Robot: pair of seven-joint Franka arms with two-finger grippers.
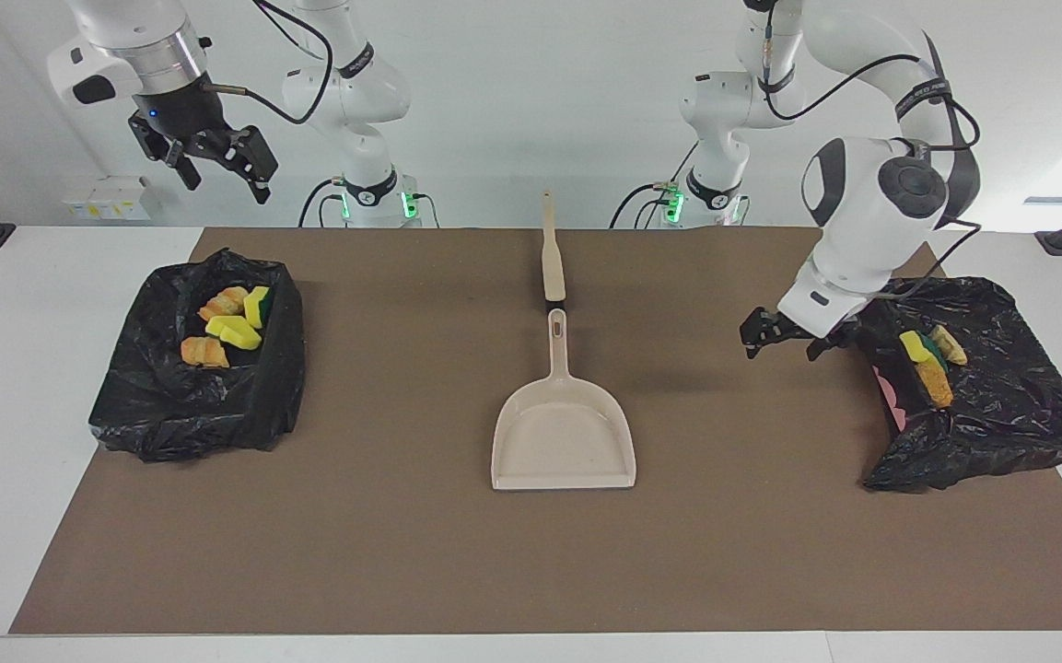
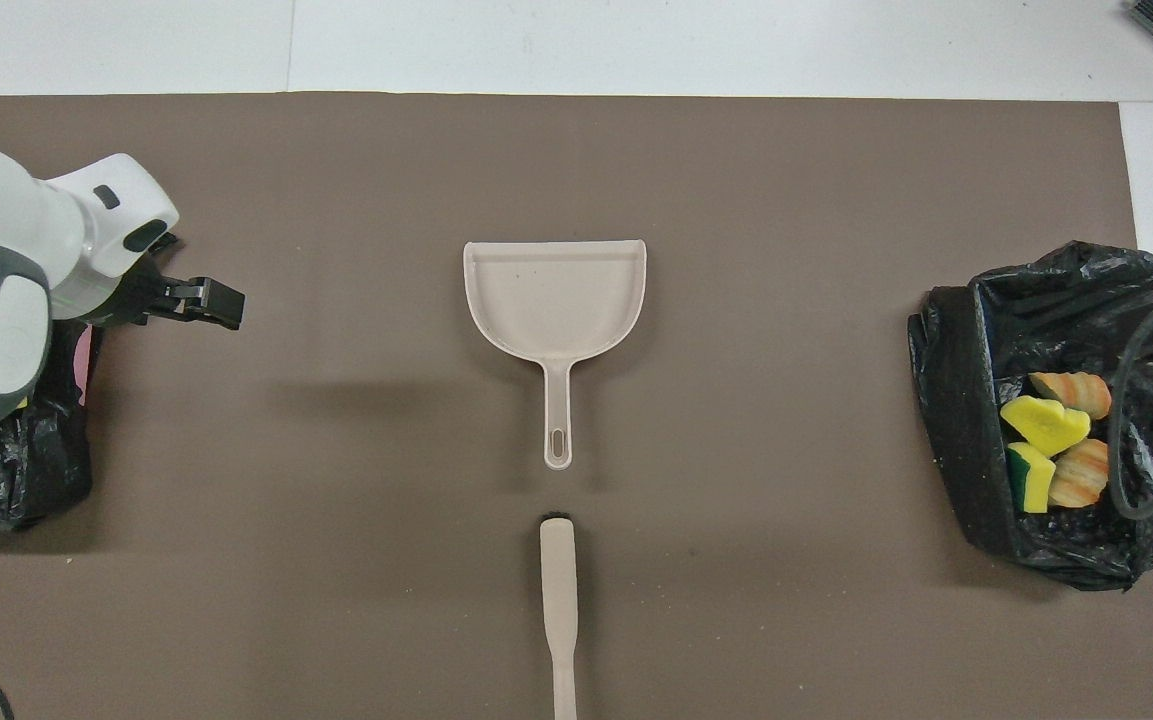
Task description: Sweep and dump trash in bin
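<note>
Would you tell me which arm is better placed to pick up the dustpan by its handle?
Left, probably: the left gripper hangs open, well above the mat between dustpan and bin. The right gripper is even higher, above the other bin.

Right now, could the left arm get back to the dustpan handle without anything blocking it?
Probably yes. The left gripper hangs open and empty over the mat beside its bin, and only bare mat lies between it and the dustpan handle. The brush lies just clear of the handle's end.
</note>
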